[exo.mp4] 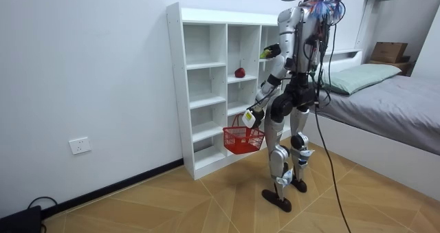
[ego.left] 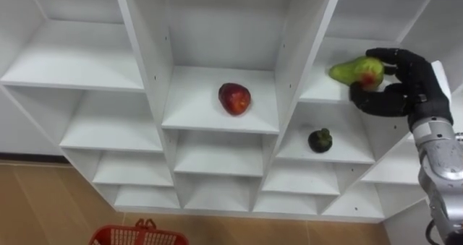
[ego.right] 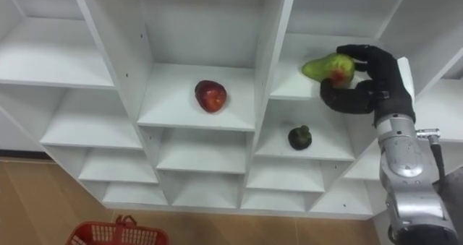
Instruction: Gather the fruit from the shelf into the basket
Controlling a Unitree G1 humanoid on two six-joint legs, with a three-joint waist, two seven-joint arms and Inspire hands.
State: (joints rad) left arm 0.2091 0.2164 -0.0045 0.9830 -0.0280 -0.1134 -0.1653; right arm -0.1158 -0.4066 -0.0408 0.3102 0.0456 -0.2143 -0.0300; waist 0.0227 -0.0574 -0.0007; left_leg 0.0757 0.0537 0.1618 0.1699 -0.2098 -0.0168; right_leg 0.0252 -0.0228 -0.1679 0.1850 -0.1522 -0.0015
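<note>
White closet [ego.left: 108, 129] w/ open shelves is facing the robot. L hand [exo.mp4: 252, 115] is carrying red basket [exo.mp4: 242, 140] by its handle, low at its side. R hand [ego.left: 405, 86] is clasping the pear [ego.left: 354, 70] at the upper-right shelf's edge. Pear is prob. light, firm but bruisable, w/ smooth skin, so it's best gripped round the fat belly, not the neck. It's showing green w/ a red blush. Apple [ego.left: 234, 98] & small dark fruit [ego.left: 320, 140] are sitting on other shelves.

- Right hand [ego.left: 409, 82], right of the frame: black casing and black fingers, small white tag at its back.
- Forearm, lower right: silver-grey metal shells.
- Room view, centre: silver limbs, black waist, coloured wires at the head, dark cable trailing.
</note>
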